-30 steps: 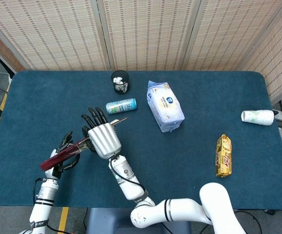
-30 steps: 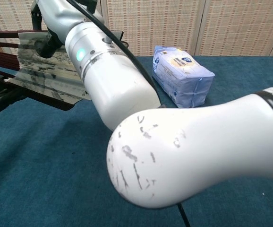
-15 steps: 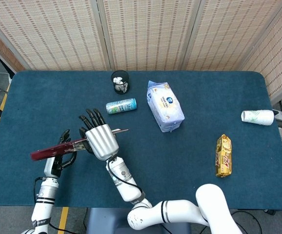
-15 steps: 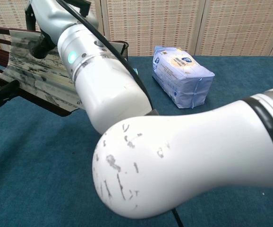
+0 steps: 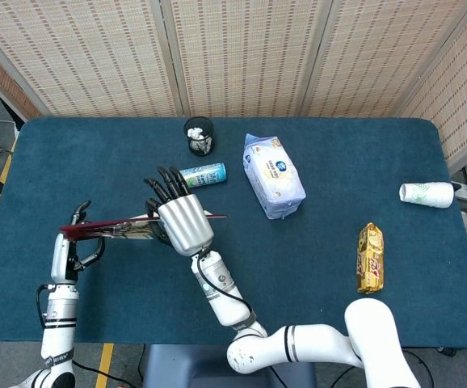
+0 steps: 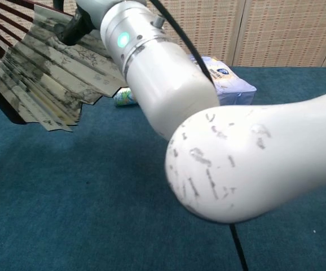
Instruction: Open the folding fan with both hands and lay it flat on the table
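The folding fan (image 5: 124,230) hangs above the table's left part, seen edge-on in the head view, with dark red ribs and a tip poking out to the right. In the chest view the fan (image 6: 50,73) is partly spread, showing pleated paper with an ink painting. My left hand (image 5: 69,241) grips its dark red left end. My right hand (image 5: 183,220), silver with black fingers, holds the other side of the fan. My right forearm (image 6: 168,79) fills much of the chest view and leaves the right thumb on the fan in view.
Behind the fan lie a blue-green can (image 5: 201,175) and a black cup (image 5: 199,135). A blue-white wipes pack (image 5: 273,176) lies at mid table. Far right are a tipped white cup (image 5: 427,194) and a yellow snack pack (image 5: 370,258).
The hands have drawn apart, the left one going left and the right one right. The fan has spread wider, levelled out and risen in the chest view.
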Action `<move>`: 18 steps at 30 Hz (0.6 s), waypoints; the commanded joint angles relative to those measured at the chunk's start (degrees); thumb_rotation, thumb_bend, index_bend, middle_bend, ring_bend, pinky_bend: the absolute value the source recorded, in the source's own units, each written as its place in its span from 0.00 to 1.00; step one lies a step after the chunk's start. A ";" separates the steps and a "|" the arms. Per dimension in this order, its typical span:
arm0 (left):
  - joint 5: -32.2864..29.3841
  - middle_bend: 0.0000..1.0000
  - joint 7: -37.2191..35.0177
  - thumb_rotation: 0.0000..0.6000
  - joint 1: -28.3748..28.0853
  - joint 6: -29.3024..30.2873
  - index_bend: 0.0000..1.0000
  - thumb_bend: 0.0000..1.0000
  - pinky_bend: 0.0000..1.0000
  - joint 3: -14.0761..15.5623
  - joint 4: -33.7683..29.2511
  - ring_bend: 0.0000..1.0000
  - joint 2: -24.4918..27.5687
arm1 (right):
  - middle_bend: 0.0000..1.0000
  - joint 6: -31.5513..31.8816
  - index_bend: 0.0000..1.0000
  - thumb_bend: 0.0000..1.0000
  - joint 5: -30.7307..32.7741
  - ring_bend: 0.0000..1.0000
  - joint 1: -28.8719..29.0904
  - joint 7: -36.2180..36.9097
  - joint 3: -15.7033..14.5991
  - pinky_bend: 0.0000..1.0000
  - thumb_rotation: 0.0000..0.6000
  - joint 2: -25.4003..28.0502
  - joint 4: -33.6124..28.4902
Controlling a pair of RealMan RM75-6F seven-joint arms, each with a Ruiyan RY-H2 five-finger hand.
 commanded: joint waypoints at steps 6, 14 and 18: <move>1.66 0.10 4.40 1.00 -1.83 5.17 0.73 0.73 0.06 -2.80 11.55 0.00 -2.88 | 0.17 1.63 0.68 0.65 -5.01 0.00 -4.91 2.19 -5.44 0.06 1.00 6.08 -4.34; 3.32 0.10 4.59 1.00 -3.74 7.76 0.72 0.74 0.06 -2.23 25.32 0.00 -7.66 | 0.17 2.80 0.68 0.65 -11.19 0.00 -6.89 2.44 -9.53 0.06 1.00 9.62 -3.63; 3.62 0.10 4.32 1.00 -4.61 8.91 0.72 0.75 0.05 -2.27 31.22 0.00 -9.61 | 0.17 3.25 0.68 0.65 -13.76 0.00 -7.69 1.71 -11.05 0.06 1.00 11.44 -3.89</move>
